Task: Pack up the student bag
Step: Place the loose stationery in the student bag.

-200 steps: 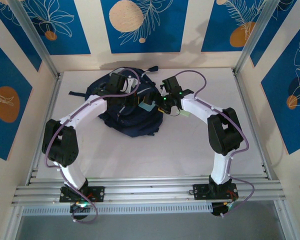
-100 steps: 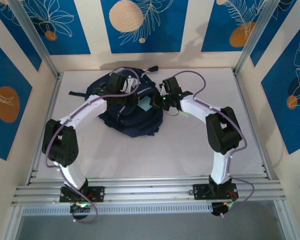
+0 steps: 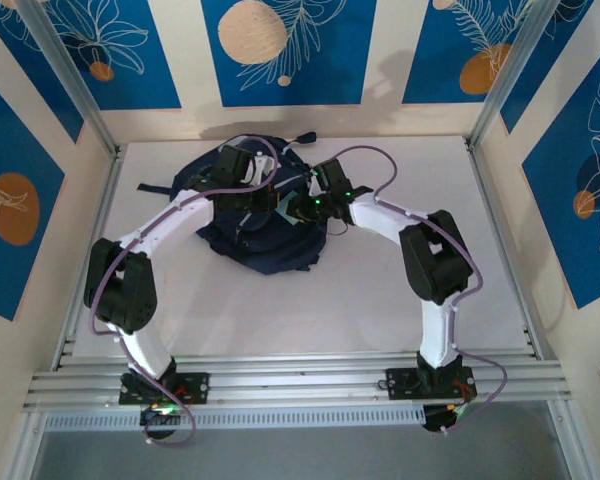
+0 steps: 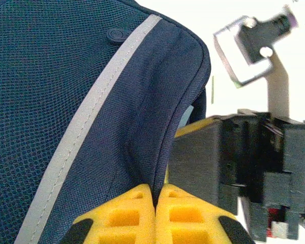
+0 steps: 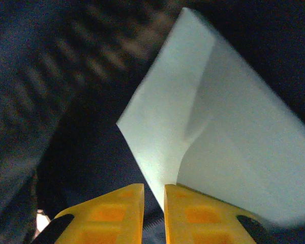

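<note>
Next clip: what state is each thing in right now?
Dark navy fabric student bag: lying on white table, fold pinched.
Left pincer: shut on bag fabric.
Pale folded paper-like sheet: lying against dark bag fabric.
Right pincer: slightly open at the edge of that sheet.

1. White worktop [image 3: 380,300], matte and evenly lit, walled on three sides.
2. Cream back wall [image 3: 185,60] behind it, hung with blue panels [image 3: 310,60] drawn over with white leaf outlines; peach disc [image 3: 252,30] on the middle panel.
3. Same pattern on both side walls, with an orange disc [image 3: 10,207] at left and another [image 3: 584,203] at right.
4. Slanted aluminium left post [image 3: 65,75] and right post [image 3: 510,75], rising from the far corners.
5. Ribbed aluminium rails [image 3: 300,380] along the near edge.
6. Pale mint-white sheet [image 5: 218,142], creased down its middle, set against dark surroundings; kind not clear.
</note>
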`<state>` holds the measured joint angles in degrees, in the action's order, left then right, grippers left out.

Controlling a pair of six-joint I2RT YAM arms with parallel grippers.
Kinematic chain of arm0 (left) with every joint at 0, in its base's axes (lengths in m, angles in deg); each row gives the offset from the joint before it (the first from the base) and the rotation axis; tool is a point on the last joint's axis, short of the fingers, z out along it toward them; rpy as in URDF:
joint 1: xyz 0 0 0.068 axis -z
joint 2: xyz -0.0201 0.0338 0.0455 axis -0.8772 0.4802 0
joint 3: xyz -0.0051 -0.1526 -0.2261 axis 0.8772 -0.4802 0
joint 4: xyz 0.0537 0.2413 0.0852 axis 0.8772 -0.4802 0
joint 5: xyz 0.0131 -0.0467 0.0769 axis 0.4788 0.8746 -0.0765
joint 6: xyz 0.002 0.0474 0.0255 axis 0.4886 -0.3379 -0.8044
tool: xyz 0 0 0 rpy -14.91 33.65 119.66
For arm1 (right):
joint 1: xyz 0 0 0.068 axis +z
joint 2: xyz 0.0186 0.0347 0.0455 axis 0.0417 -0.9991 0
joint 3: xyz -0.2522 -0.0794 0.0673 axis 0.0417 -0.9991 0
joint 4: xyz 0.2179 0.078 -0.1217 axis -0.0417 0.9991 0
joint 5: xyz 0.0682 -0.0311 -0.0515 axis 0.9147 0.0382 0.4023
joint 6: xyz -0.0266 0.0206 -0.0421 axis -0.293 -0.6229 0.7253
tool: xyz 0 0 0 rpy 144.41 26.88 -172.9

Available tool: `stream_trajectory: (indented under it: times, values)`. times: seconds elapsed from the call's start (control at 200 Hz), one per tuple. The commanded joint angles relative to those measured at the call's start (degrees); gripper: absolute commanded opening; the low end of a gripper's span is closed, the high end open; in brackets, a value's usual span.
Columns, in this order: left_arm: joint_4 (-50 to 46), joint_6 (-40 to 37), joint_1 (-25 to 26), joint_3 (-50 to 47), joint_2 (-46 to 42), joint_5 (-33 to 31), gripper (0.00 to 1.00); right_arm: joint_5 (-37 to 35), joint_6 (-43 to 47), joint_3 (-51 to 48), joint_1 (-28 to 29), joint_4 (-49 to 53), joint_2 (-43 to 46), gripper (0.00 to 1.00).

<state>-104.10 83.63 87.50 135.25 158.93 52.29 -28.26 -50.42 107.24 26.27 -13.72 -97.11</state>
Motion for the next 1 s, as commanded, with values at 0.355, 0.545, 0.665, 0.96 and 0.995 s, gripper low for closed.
stream_trajectory:
  times: [0.355, 0.545, 0.665, 0.96, 0.995]
  values:
    - [1.4, 1.5, 0.0, 0.6, -3.9, 4.3, 0.00, -1.6, 5.5, -0.4, -6.9, 2.3, 2.2, 0.30]
    - [2.2, 2.3, 0.3, 0.4, -3.6, 5.0, 0.00, 1.3, 5.3, 3.8, -5.9, 0.6, -1.8, 0.18]
    - [2.6, 2.5, 0.5, 0.8, -3.0, 5.0, 0.00, 2.4, 5.3, 5.3, -3.0, -0.1, -2.5, 0.10]
    - [2.5, 2.4, 0.7, 2.2, -1.7, 5.1, 0.00, 5.6, 2.7, 5.3, 0.0, -0.8, -3.7, 0.17]
    - [2.3, 2.3, 0.7, 2.2, -1.9, 4.8, 0.00, 5.5, 2.7, 4.5, -0.5, -1.0, -2.7, 0.19]
